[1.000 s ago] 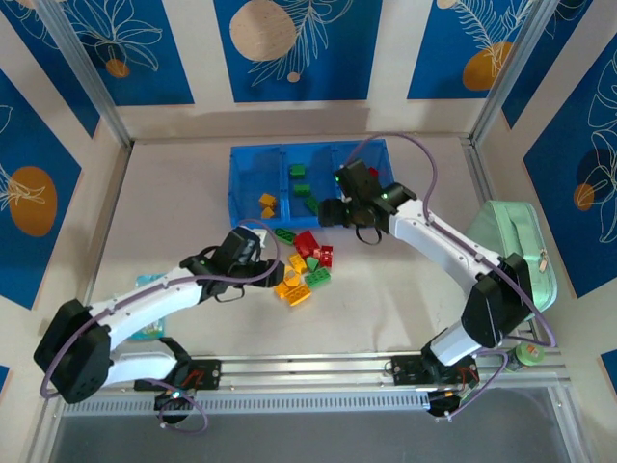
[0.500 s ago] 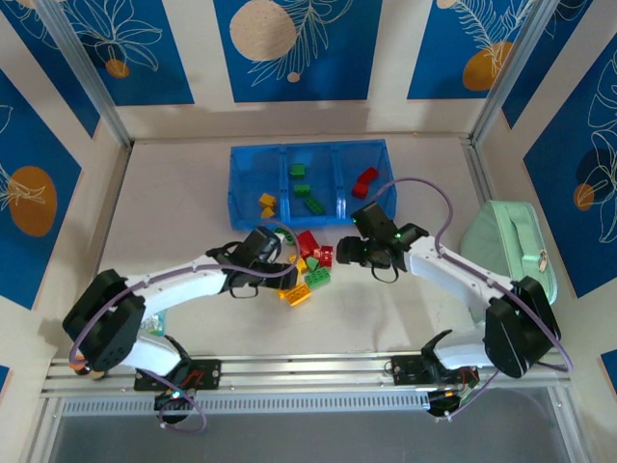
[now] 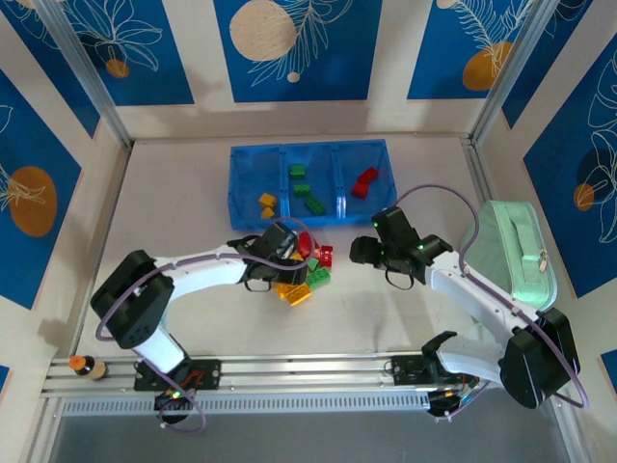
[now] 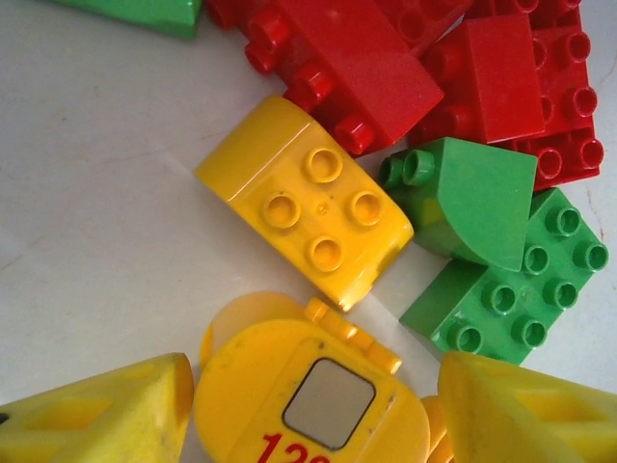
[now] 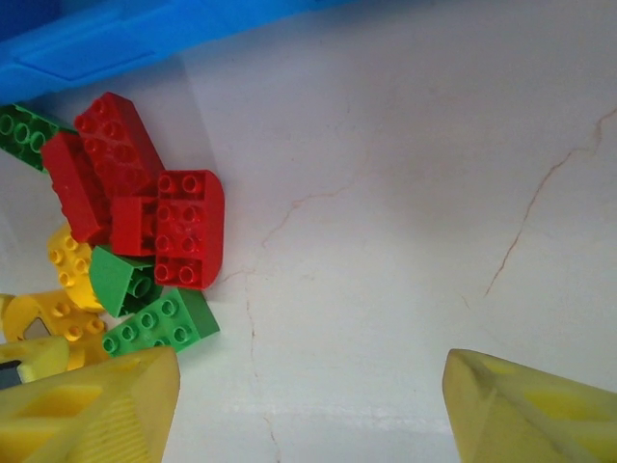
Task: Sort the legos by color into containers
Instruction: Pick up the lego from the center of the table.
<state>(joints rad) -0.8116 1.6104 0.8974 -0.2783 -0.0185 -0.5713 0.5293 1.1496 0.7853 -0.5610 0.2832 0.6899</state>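
The right gripper (image 3: 361, 252), jaws apart and empty, has backed off the tray (image 3: 308, 148), a red brick (image 3: 364, 181) now inside; the left gripper (image 4: 318, 410), jaws apart, has reached the legos (image 3: 310, 268) near the tray's front.

loose legos (image 3: 316, 277) on the table (image 3: 174, 212), just before the containers (image 3: 253, 178)

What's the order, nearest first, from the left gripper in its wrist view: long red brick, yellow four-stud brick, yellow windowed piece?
1. yellow windowed piece, inside the left gripper
2. yellow four-stud brick, just beyond
3. long red brick, top
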